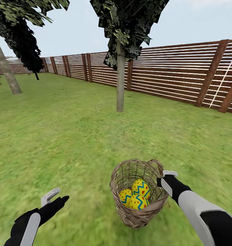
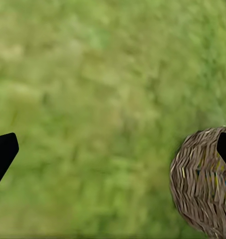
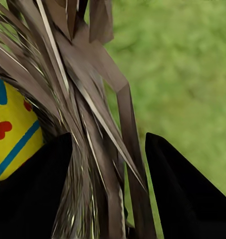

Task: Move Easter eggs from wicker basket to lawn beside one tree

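The wicker basket (image 1: 138,212) hangs above the lawn (image 1: 71,143) just in front of me, holding three yellow Easter eggs (image 1: 140,187) (image 1: 125,196) (image 1: 138,202). My right gripper (image 1: 165,177) is at its rim beside the loop handle (image 1: 158,164). In the right wrist view this gripper (image 3: 108,137) is shut on the woven wall (image 3: 93,149), one finger inside next to an egg (image 3: 8,134) and one outside. My left gripper (image 1: 56,198) hovers open over grass to the left, and the basket (image 2: 202,184) shows beside one of its fingertips (image 2: 3,152).
A tree with a straight grey-brown trunk (image 1: 120,82) stands ahead. A thicker trunk (image 1: 6,71) rises at far left, and a slim dark-leaved tree (image 1: 35,73) stands behind it. A brown slat fence (image 1: 177,75) closes the garden at the back and right. Open grass lies between.
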Robot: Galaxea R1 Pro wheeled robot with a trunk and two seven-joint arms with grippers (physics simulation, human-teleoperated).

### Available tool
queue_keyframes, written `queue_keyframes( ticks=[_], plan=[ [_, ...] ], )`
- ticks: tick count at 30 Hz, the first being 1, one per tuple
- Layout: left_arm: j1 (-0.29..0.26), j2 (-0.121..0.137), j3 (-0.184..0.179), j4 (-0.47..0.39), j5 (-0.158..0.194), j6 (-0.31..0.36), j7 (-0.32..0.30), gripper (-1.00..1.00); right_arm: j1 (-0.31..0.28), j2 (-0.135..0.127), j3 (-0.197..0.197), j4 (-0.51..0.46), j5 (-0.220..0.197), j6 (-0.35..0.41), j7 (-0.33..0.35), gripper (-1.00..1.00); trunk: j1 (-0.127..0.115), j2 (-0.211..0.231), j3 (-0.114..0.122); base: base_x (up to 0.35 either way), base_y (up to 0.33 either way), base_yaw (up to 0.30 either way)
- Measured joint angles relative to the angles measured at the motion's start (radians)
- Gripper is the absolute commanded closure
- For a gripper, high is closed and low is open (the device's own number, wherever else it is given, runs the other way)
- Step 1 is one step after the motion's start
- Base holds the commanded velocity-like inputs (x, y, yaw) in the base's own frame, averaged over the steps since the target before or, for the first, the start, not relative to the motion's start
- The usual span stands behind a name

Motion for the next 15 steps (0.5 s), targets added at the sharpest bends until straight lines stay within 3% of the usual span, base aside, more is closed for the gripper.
queue_keyframes(
  ticks=[3,15],
  plan=[
    [0.000,0.000,0.000,0.000,0.000,-0.001,0.000,-1.00,0.001,0.000,-0.007,0.000,-0.020,-0.003,0.001,1.00,-0.001,0.000,0.007,0.000,0.000,0.000],
    [0.000,-0.001,-0.002,0.001,0.000,-0.002,-0.002,-1.00,0.001,0.000,-0.002,0.000,-0.015,-0.002,-0.001,1.00,-0.006,0.003,0.054,0.000,0.000,0.000]
  ],
)
